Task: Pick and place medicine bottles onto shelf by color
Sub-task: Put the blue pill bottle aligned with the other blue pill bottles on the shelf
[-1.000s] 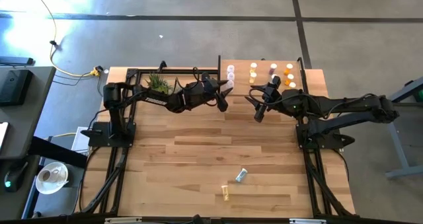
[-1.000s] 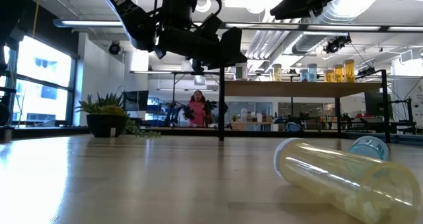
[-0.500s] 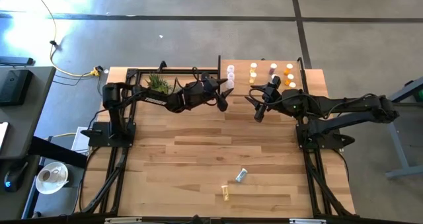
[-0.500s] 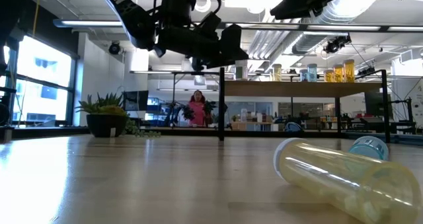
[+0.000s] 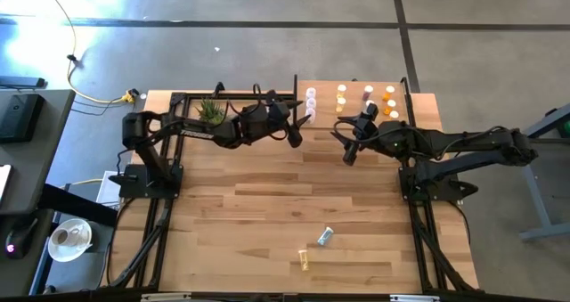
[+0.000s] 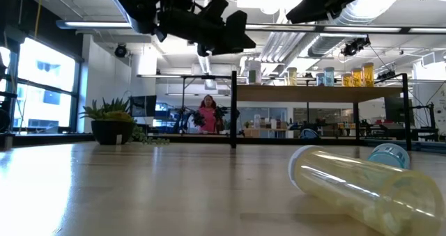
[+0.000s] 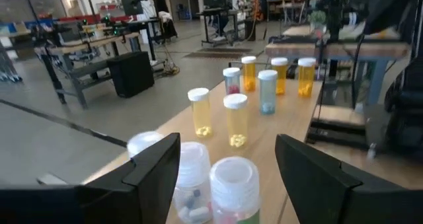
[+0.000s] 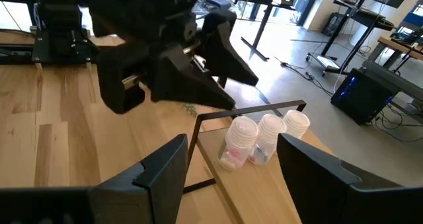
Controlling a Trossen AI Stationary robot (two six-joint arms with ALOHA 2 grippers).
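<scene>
Hovering left end effector [image 5: 297,129] open, beside shelf [image 5: 356,115] bottles [image 7: 234,119].

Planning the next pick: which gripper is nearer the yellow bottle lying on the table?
The right gripper, though neither is close. It hangs beside the shelf; the left gripper sits farther from the yellow bottle.

Potted plant [image 5: 212,111] at table's [image 5: 267,213] far-left; person [image 6: 208,114] in bkgd.
</scene>
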